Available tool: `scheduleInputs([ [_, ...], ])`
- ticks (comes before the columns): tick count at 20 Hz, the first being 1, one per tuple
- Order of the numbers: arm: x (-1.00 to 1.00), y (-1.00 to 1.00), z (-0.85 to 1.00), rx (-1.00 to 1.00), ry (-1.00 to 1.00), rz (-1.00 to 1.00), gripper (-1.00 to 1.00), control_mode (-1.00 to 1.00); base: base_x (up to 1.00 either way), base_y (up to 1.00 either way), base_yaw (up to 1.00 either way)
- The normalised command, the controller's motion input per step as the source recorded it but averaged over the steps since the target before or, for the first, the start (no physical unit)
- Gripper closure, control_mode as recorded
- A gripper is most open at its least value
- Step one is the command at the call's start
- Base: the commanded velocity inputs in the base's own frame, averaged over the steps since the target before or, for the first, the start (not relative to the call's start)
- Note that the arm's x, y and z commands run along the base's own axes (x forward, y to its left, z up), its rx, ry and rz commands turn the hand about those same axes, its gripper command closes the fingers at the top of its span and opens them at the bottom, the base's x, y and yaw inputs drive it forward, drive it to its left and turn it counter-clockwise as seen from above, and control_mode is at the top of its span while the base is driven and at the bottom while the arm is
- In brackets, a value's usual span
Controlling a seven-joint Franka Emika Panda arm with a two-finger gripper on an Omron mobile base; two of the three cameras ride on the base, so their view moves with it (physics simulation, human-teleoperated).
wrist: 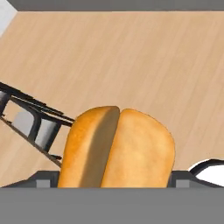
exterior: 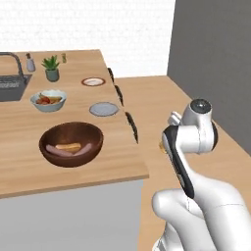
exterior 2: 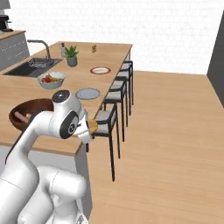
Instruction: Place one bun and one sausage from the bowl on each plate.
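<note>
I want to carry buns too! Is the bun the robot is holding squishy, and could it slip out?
Probably squishy: the bun looks like soft golden bread, split down the middle, so a hard squeeze might dent it. It is likely light for its size. It could slip or open at the split, since the pincer holds it off the counter's edge, over the floor.

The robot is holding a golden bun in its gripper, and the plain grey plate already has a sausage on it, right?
Not quite. The golden-brown split bun is held in the gripper, as the hand view shows, but the plain pale grey round plate has nothing on it in the left base view. The sausages are in the large dark brown wooden bowl.
</note>
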Motion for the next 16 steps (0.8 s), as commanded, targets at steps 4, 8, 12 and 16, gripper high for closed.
scheduleInputs([
  [4,0.0,0.0,0.0,0.0,0.0,0.0,1.0,1.0,0.55,-1.0,0.14],
  [8,0.0,0.0,0.0,0.0,0.0,0.0,1.0,1.0,0.98,-0.83,0.4],
  [12,0.0,0.0,0.0,0.0,0.0,0.0,1.0,1.0,0.99,-0.62,0.51],
  [16,0.0,0.0,0.0,0.0,0.0,0.0,1.0,1.0,0.64,-0.45,0.63],
])
